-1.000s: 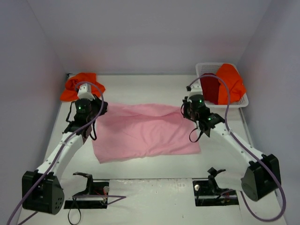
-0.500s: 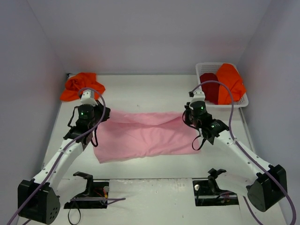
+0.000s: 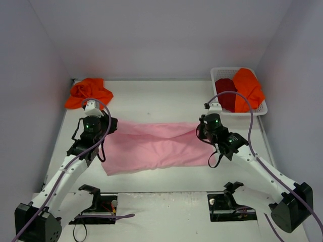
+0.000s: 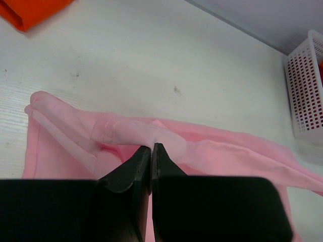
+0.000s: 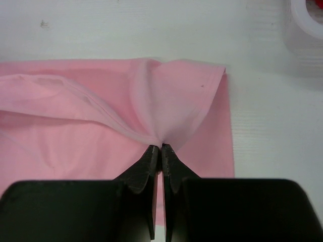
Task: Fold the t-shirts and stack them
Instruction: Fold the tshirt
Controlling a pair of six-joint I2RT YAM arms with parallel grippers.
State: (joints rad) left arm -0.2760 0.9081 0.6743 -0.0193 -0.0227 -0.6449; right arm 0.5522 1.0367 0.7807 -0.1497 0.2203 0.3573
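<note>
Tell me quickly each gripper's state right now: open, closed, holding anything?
The left gripper is closed, pinching the edge of the pink t-shirt.
The right gripper is closed, pinching the same shirt at its other end.

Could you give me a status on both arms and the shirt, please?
Left gripper, right gripper: both shut on far edge of light pink cloth t-shirt. Nothing in the way.

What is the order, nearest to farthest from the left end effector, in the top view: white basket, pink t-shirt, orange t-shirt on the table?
1. Pink t-shirt, pinched in the left end effector.
2. Orange t-shirt on the table, far left.
3. White basket, far right.
</note>
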